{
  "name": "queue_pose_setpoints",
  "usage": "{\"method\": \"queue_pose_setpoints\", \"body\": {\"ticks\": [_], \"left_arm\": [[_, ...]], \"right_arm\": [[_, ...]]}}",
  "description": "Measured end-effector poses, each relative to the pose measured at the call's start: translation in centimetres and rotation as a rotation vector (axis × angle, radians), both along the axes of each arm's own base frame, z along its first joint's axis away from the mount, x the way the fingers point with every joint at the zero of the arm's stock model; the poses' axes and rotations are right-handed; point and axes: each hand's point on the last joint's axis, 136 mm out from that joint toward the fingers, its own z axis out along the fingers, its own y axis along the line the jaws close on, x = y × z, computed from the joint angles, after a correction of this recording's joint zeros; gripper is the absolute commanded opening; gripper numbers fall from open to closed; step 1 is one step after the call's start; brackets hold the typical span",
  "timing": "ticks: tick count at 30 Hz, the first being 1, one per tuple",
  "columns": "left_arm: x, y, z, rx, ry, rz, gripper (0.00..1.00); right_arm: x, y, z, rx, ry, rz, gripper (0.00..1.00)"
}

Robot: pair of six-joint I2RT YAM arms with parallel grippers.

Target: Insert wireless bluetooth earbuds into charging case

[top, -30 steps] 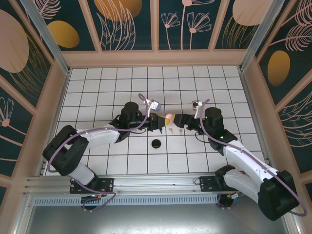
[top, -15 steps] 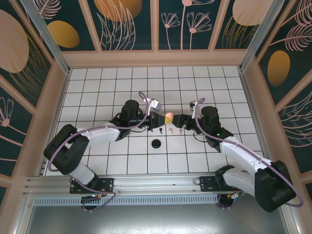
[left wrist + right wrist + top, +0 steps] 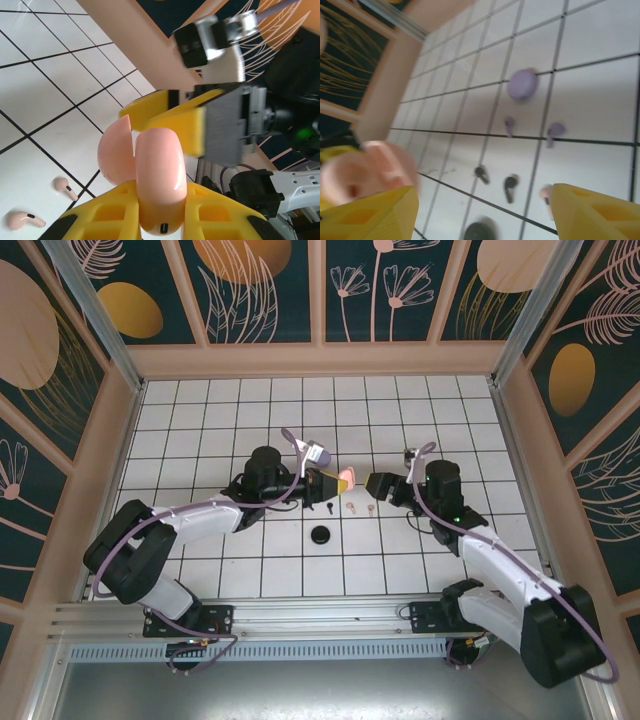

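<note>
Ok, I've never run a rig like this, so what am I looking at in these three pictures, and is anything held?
The left arm and right arm are robot arms bolted at the near edge of a white tiled table. One picture looks down from above and behind them. The other two come from a camera on each wrist, so the yellow fingers at the bottom edge there are that arm's own. The left end effector is shut on the opened pink charging case. The right end effector is open, holding nothing. On the tiles lie two pink earbuds, two black earbuds, two lilac earbuds, a lilac case and a black case.
</note>
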Motion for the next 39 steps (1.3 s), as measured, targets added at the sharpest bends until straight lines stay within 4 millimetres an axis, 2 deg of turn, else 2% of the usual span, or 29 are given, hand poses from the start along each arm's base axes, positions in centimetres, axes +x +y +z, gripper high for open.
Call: {"method": "queue_pose_setpoints", "body": {"ticks": [3,8,11,21,39], "left_arm": [[-0.3,0.0,0.2,-0.018,0.004,-0.013,0.0],[-1.0,0.0,1.3,-0.076,0.0,-0.042,0.0],[-1.2,-0.1,1.9,-0.102,-0.005,-0.053,0.0],[-1.3,-0.1,2.8,-0.132,-0.011,-0.062,0.0],[-1.1,-0.3,2.1,-0.129,0.002,-0.062,0.0]], "right_arm": [[-1.0,0.7,1.5,0.055,-0.034,0.055,0.64],[-2.0,1.5,2.0,0.111,-0.02,0.115,0.52],[-2.1,1.8,2.2,0.128,-0.02,0.134,0.5],[-2.0,2.2,2.2,0.148,-0.008,0.154,0.48],[-2.2,2.6,2.2,0.148,-0.003,0.172,0.46]]}}
